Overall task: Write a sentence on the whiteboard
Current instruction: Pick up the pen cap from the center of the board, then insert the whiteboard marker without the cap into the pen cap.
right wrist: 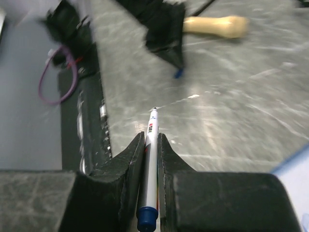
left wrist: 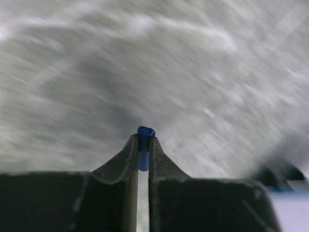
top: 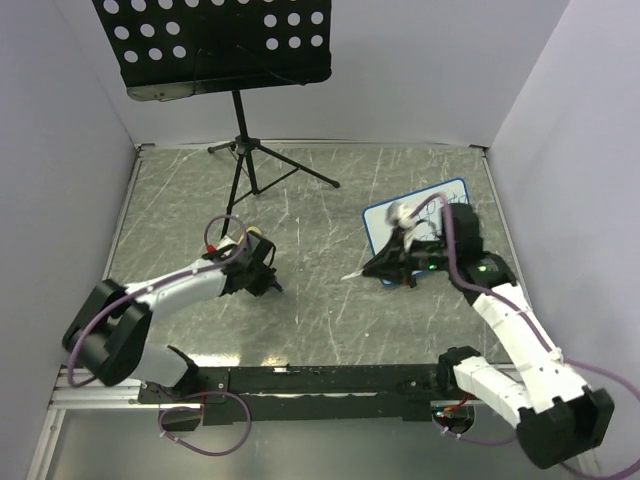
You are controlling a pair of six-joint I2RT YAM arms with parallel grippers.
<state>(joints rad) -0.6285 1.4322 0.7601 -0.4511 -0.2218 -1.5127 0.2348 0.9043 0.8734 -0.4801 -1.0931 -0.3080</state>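
My left claw [left wrist: 143, 139]: pinched shut on blue cap [left wrist: 145, 131], well left of whiteboard [top: 452, 192].
My right claw [right wrist: 151, 137]: gripping marker [right wrist: 151, 159], just beside whiteboard.

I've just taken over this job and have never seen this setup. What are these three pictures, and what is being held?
Two robot arms are bolted to the near edge of a table. The overhead picture shows both: left arm, right arm, the blue-framed whiteboard partly behind the right arm, and a black music stand at the back. The other two pictures come from cameras on the wrists. The left fingers pinch a small blue cap; the right fingers grip a white marker.
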